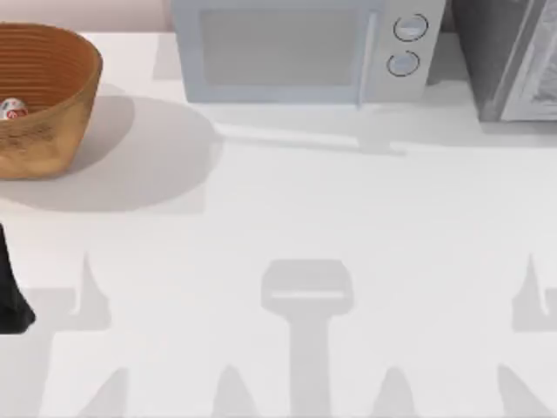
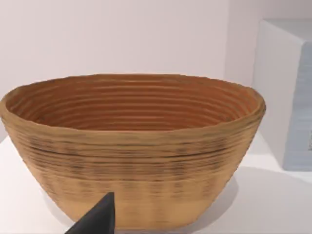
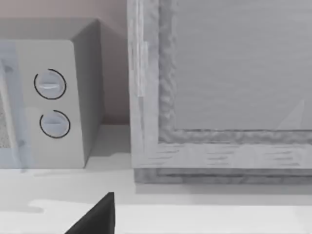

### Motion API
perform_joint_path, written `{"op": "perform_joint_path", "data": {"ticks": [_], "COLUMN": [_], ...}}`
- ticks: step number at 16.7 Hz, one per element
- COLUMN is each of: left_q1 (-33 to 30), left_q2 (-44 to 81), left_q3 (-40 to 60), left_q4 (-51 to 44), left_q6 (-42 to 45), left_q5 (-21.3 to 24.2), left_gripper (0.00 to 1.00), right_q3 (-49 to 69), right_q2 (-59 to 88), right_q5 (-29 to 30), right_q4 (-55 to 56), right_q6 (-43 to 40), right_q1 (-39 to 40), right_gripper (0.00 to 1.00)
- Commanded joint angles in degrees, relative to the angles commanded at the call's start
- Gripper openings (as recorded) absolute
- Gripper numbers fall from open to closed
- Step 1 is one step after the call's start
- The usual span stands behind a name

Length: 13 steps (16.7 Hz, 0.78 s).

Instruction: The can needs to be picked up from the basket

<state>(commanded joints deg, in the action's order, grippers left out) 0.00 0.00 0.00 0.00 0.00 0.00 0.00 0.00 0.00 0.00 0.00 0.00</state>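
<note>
White table (image 1: 287, 218). Left arm (image 1: 10, 292) at the near left edge; its gripper (image 2: 100, 217) faces the basket (image 1: 39, 96), jaw state unreadable. Basket stands upright at far left, can (image 1: 12, 109) inside it. Microwave (image 1: 296, 48) at far centre. Right gripper (image 3: 97, 217) faces the grey cabinet at far right, jaw state unreadable.

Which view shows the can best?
The top view: the can shows inside the basket at the table's left edge, partly cut off. The left wrist view looks at the basket's outer wall, which hides its contents. The right wrist view faces the grey cabinet.
</note>
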Motion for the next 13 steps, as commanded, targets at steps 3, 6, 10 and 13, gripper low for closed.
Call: {"op": "perform_joint_path", "data": {"ticks": [3,6,10,13], "left_q1": [0.08,0.68,1.75,2.54], "left_q2": [0.50,5.17,18.49,32.51], "left_q3": [0.49,5.05,17.94,31.47], "left_q4": [-0.27,-2.86,-10.26,-18.08], "left_q6": [0.02,0.25,1.05,1.99], "left_q5": [-0.03,-0.12,0.22,0.93], "left_gripper": [1.00,1.00,1.00,1.00], "right_q3": [0.00,0.00,0.00,0.00], "right_q2": [0.00,0.00,0.00,0.00], "right_q5": [0.00,0.00,0.00,0.00], "right_q4": [0.00,0.00,0.00,0.00], "right_q6": [0.00,0.00,0.00,0.00], "right_q1": [0.00,0.00,0.00,0.00], "right_gripper": [1.00,1.00,1.00,1.00]}}
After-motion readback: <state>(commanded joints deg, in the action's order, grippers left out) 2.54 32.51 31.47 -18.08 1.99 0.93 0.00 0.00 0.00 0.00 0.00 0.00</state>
